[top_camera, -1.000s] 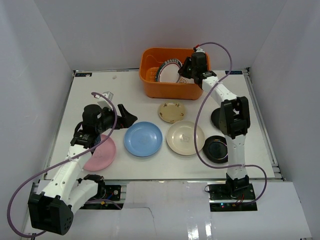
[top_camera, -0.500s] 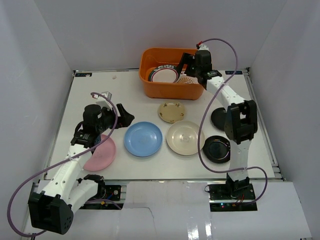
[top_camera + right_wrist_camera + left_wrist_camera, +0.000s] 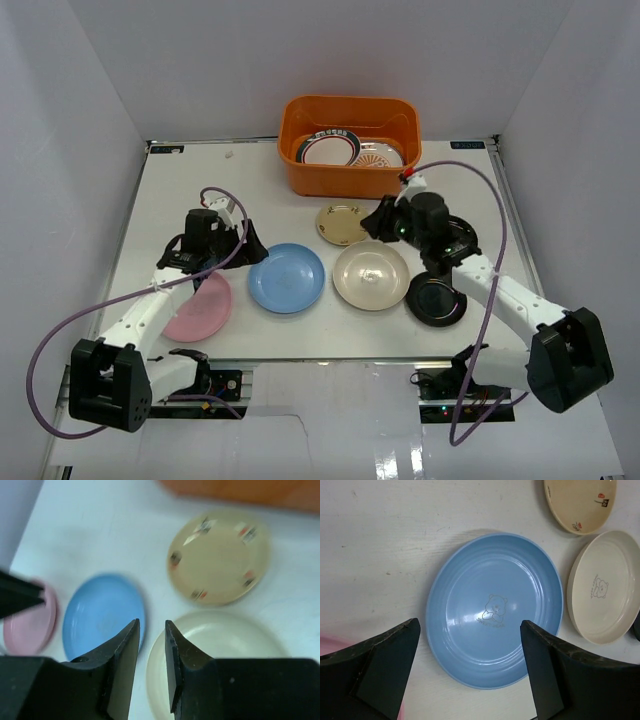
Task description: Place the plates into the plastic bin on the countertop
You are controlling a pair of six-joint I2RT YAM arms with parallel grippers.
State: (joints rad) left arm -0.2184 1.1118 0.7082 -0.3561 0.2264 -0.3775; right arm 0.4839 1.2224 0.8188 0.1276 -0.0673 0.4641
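Note:
The orange plastic bin [image 3: 350, 175] stands at the back of the white countertop [image 3: 270, 190], with two patterned white plates [image 3: 330, 148] lying in it. On the counter lie a pink plate [image 3: 200, 308], a light blue plate [image 3: 287, 278], a cream plate [image 3: 371, 275], a small tan plate [image 3: 343, 223] and a black plate [image 3: 436, 298]. A second black plate [image 3: 462, 235] is partly hidden behind the right arm. My left gripper [image 3: 470, 624] hangs wide open over the blue plate [image 3: 495, 610]. My right gripper [image 3: 151, 625] hovers over the cream plate's [image 3: 225, 635] back rim, jaws a narrow gap apart and empty.
White walls close in the counter on three sides. The left gripper's dark fingers [image 3: 15, 595] show at the left edge of the right wrist view, next to the pink plate [image 3: 30, 625]. The bin's orange wall [image 3: 240, 490] runs along the top of that view.
My right arm has drawn back from the bin to the cream plate, jaws opening then narrowing; a patterned plate now lies flat in the bin. My left gripper has tipped down toward the blue plate.

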